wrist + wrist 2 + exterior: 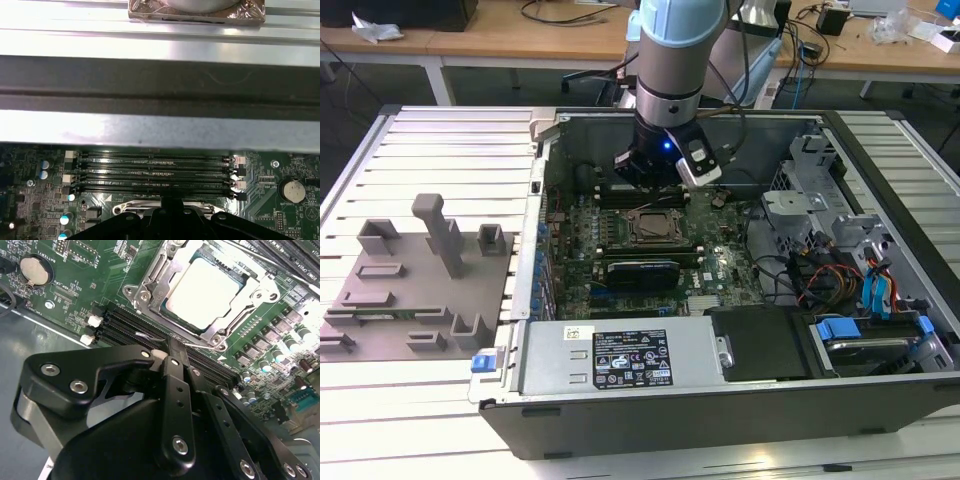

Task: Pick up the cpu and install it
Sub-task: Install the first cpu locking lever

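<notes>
Second wrist view: the cpu [202, 295] lies seated in the socket frame [150, 277] on the motherboard [75, 277]; the gripper [172, 352] hangs just beside it, fingers pressed together, holding nothing.

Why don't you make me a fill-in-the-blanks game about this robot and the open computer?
1. The cpu sits in its ___ on the circuit board.
2. That board is coloured ___.
3. The grey plate lies toward the exterior view's ___ of the computer case.
Missing words: socket; green; left.
</notes>
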Controlling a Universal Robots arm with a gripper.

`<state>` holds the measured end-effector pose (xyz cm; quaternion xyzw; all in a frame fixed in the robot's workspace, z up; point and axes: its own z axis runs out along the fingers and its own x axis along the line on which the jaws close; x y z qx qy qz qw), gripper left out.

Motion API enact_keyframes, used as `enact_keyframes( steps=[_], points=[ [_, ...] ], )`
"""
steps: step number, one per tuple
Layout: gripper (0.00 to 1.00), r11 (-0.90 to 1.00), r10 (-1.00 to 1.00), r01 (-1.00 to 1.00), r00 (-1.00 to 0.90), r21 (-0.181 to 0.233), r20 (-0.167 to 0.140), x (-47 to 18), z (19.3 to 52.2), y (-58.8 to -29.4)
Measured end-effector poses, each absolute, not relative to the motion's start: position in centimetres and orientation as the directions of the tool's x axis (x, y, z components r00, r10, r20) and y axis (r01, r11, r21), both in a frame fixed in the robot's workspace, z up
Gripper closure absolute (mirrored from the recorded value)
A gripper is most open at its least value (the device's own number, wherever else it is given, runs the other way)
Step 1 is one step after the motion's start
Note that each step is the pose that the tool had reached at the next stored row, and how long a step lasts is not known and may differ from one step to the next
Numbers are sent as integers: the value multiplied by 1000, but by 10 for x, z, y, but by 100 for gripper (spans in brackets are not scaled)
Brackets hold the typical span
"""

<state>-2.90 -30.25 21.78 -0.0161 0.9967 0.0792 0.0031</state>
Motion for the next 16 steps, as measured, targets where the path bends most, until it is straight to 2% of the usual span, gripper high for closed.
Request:
enact_keyframes(
  steps=[7, 16],
  points=[
    [89, 987, -32, -33, -999, 158, -10, -29, 215, -301],
    [89, 988, 1, -6, -999, 156, -42, -30, 208, -301]
  ],
)
